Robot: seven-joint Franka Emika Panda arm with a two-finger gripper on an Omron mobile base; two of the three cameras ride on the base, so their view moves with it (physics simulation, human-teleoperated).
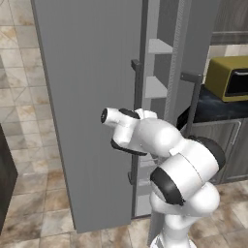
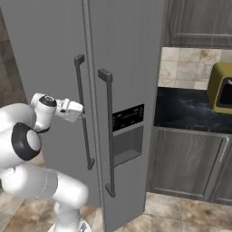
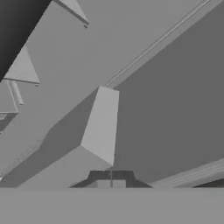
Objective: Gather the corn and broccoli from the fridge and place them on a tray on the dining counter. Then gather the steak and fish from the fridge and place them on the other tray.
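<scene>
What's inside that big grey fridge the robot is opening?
Through the gap beside the left door of the fridge, a few pale shelves show. Any food on them is hidden by the door and the robot's arm.

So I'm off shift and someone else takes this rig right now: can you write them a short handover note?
Pincer: shut, fingertips together, at the fridge's left door handle; whether it grips the handle is not clear.
Fridge: right door swung partly open in the left base view; pale shelves show in the gap. Left door shut.
Done: nothing gathered yet.
Left: open the door fully, then fetch all four foods and put them on the trays.
</scene>
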